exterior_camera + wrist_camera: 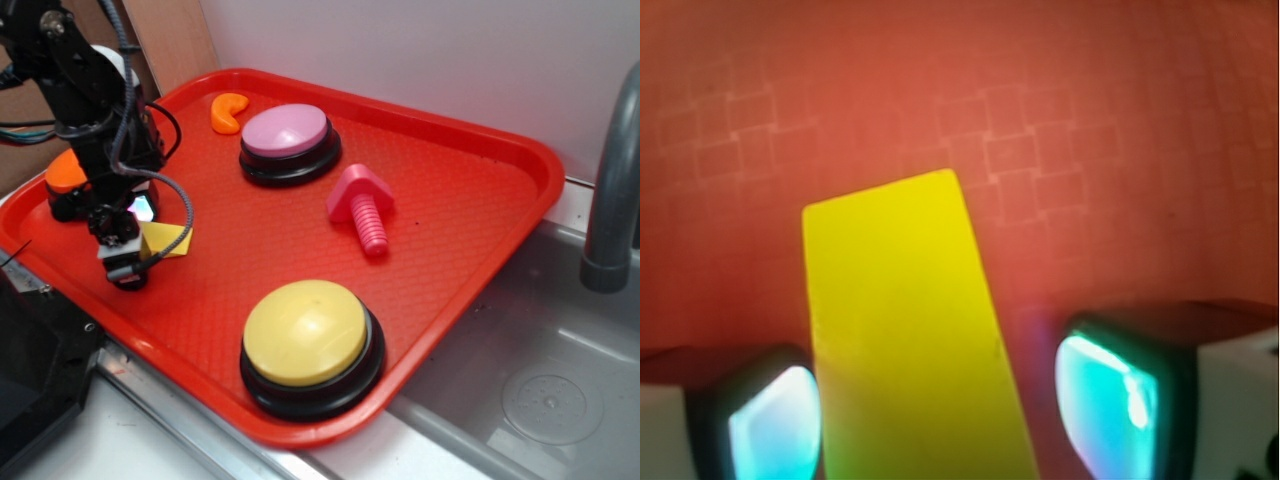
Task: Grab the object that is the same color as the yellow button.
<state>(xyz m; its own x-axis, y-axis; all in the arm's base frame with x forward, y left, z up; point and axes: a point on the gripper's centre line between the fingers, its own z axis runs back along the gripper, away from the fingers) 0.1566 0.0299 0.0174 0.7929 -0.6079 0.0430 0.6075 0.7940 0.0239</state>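
Observation:
The small yellow wedge block point(168, 240) lies flat on the red tray point(470, 200) near its left edge. My gripper point(130, 250) is lowered over it. In the wrist view the block point(905, 330) runs up between the two glowing cyan pads point(1105, 400). My gripper point(940, 420) is open: the left pad is at the block's edge and a strip of tray shows between the block and the right pad. The large pale-yellow button point(305, 332) on its black base stands at the tray's front, well to the right of the gripper.
An orange button point(65, 175) sits just behind the arm. A pink-purple button point(287, 135) and an orange curved piece point(228, 112) are at the back. A pink bolt point(362, 205) lies mid-tray. A metal sink point(550, 380) and a grey pipe point(610, 200) are to the right.

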